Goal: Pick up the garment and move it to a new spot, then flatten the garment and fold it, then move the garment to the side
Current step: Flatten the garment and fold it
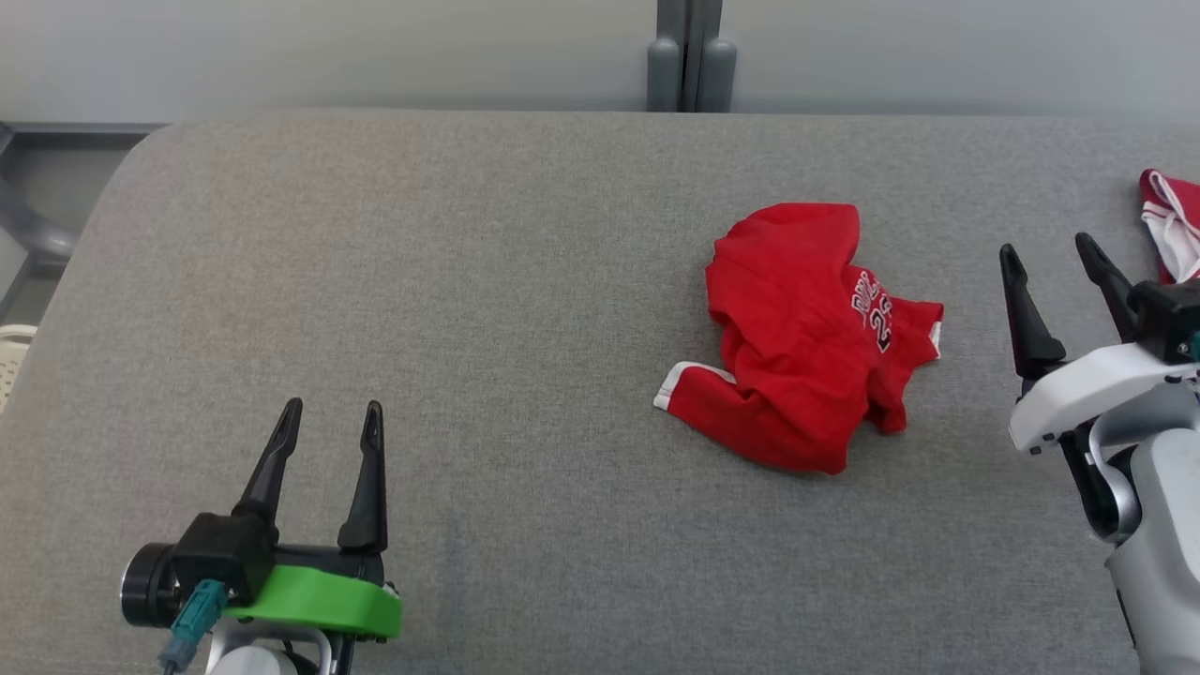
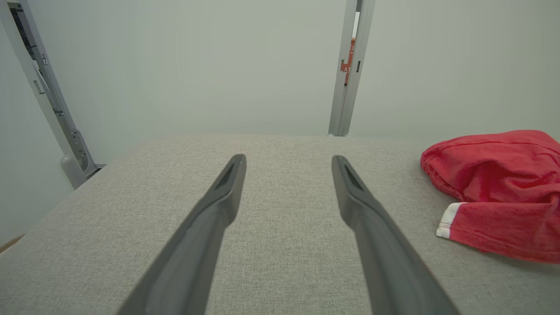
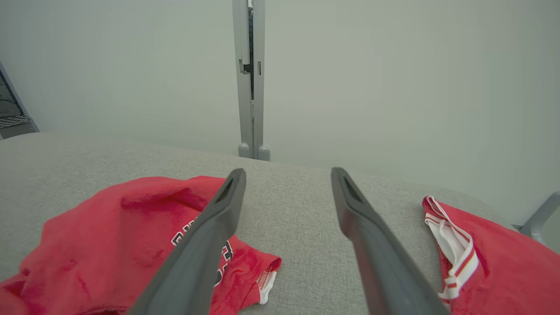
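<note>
Okay, head view is up. The red garment (image 1: 806, 337) lies crumpled on the grey padded surface (image 1: 450, 262), right of centre in the frame. One white-trimmed hem pokes out at its lower left, and white lettering shows on the fold facing right.

My left gripper (image 1: 334, 406) sits in the lower left of the frame, fingers spread wide, nothing between them. It is well apart from the garment, with bare grey fabric between the two. In the left wrist view the garment bunches at the right edge, off to the side of both fingers, its white-trimmed hem nearest the camera.

My right gripper (image 1: 1047, 244) is at the right edge of the head view, just right of the garment but clear of it. Its fingers are also fully parted and empty. In the right wrist view the garment fills the lower left, and the near finger crosses in front of the lettering. I can't tell from that view whether the finger touches the cloth, but the head view shows a gap.

A second red piece with white banding (image 1: 1172, 220) lies at the far right edge, beyond the right gripper's fingertips. A grey post (image 1: 691, 56) stands behind the surface at top centre.
</note>
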